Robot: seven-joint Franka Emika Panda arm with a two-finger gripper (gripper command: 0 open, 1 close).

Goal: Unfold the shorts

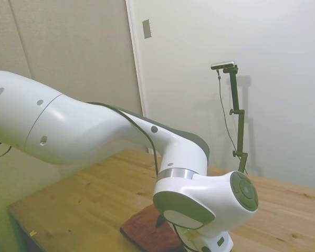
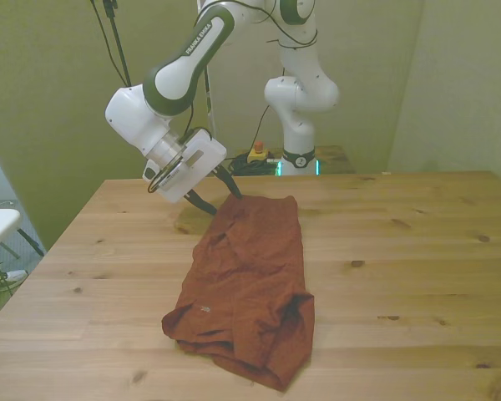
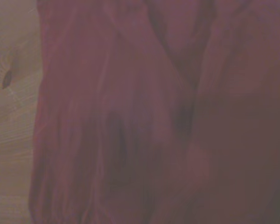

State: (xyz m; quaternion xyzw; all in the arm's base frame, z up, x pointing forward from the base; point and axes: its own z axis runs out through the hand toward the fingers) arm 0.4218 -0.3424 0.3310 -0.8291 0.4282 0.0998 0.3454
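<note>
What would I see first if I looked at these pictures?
First, the rust-red shorts, lying folded and rumpled in the middle of the wooden table. Next, the big white robot arm leaning down over their far end, with its dark fingers at the cloth's edge.

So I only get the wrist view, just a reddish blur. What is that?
Observer: That is the shorts, lying folded on the wooden table.
Operator: Where is the pincer?
Observer: The pincer is at the shorts' far edge, toward the front view's left.
Operator: Is anything else on the table?
Observer: The front view shows only the shorts on it.
</note>
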